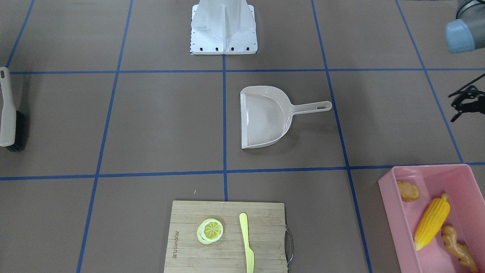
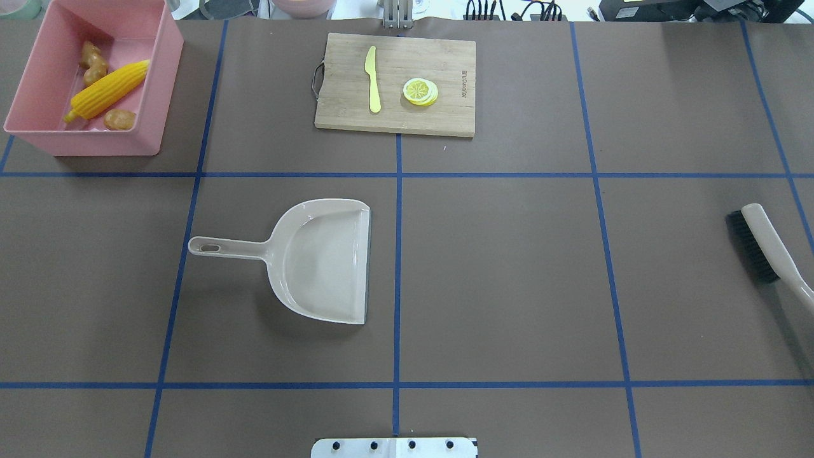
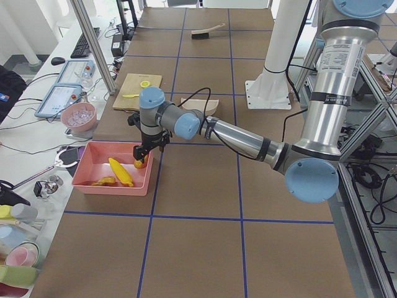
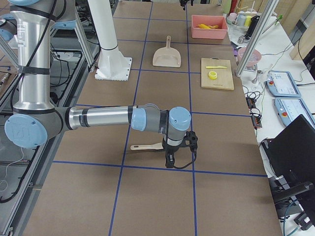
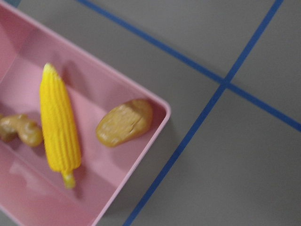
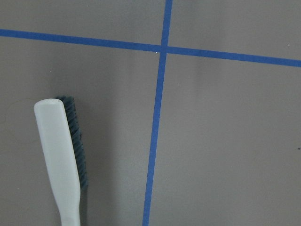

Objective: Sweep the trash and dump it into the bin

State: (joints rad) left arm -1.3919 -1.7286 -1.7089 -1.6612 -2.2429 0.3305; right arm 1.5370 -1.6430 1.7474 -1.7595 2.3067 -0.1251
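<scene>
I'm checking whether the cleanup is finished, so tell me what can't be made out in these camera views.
Left claw: cut by the front view's right edge, a dark tangle; open or shut unclear.
Right claw: seen only in the right side view, clearly open.
Beige black-bristled brush: handle end cut off by the overhead view's right edge.
Knobbly tan ginger root: blurred, clipped by the left wrist view's left edge.

Lemon slice (image 2: 420, 91), knife (image 2: 373, 79) on cutting board (image 2: 343, 111)
</scene>
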